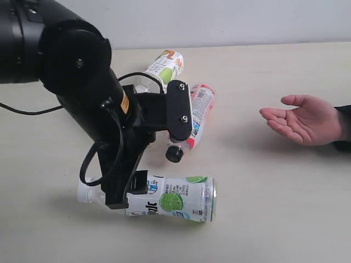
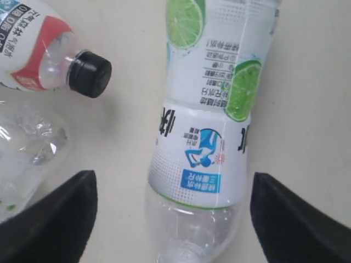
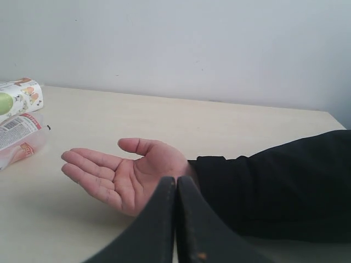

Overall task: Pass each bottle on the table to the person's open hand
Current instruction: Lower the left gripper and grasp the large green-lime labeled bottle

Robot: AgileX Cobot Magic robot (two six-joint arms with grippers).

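A large lime-label bottle (image 1: 175,200) lies on its side on the table (image 1: 274,208), white cap to the left. My left gripper (image 1: 123,194) is open and still above its clear shoulder. In the left wrist view the bottle (image 2: 211,109) lies between the spread fingers (image 2: 60,219), with a gap on each side. A red-label, black-cap bottle (image 1: 196,115) and an apple-label bottle (image 1: 164,67) lie farther back. The person's open hand (image 1: 301,120) waits at the right. My right gripper (image 3: 176,186) is shut and empty, well away from that hand (image 3: 120,178).
Close to the left gripper lie the red-label bottle's black cap (image 2: 90,73) and a clear crumpled bottle body (image 2: 27,148). The person's dark sleeve (image 3: 274,186) rests on the table at the right. A pale wall (image 1: 219,22) runs behind the table.
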